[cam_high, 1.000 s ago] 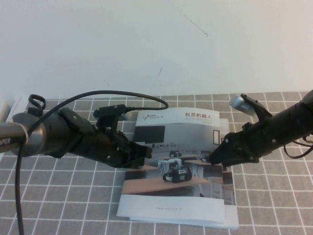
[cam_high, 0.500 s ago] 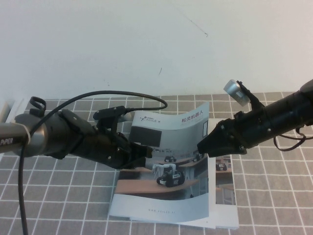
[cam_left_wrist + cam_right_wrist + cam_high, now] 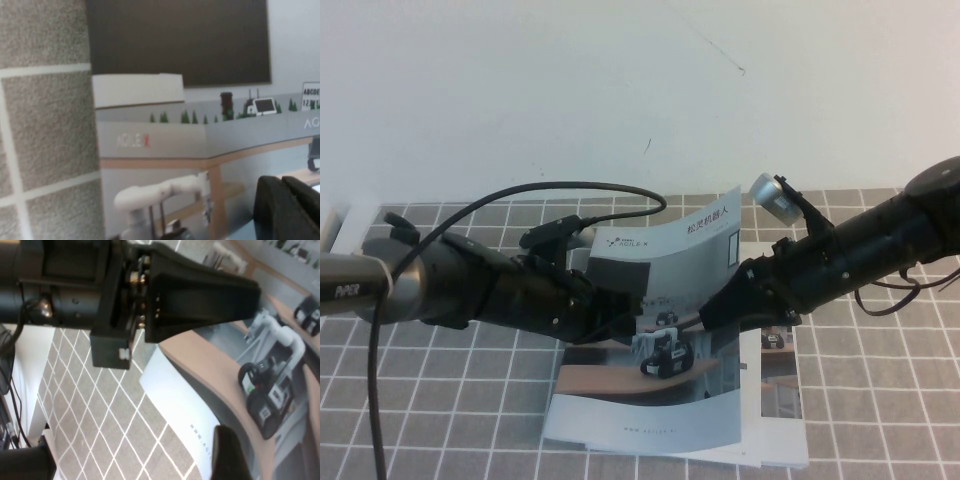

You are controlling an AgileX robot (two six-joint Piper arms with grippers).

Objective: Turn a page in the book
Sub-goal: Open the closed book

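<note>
The book (image 3: pixel 660 405) lies on the checked cloth at the middle, with its glossy cover (image 3: pixel 670 250) raised and curling up off the white inside pages (image 3: pixel 775 400). My right gripper (image 3: pixel 712 312) is closing at the cover's lifted right edge. In the right wrist view one dark finger (image 3: pixel 230 455) lies over the cover (image 3: pixel 280 370). My left gripper (image 3: pixel 628 308) is shut and rests on the cover near the book's left edge. In the left wrist view its fingertips (image 3: pixel 287 205) sit together on the cover photo (image 3: pixel 200 135).
A grey and white checked cloth (image 3: pixel 440 400) covers the table, with a white wall behind. A black cable (image 3: pixel 570 190) loops over my left arm. My left arm's gripper body (image 3: pixel 200 290) fills the upper part of the right wrist view.
My right gripper has moved left and up with the cover's edge. The cover has risen from flat into a curl, uncovering the inside page at the right. My left gripper has moved slightly to the right.
</note>
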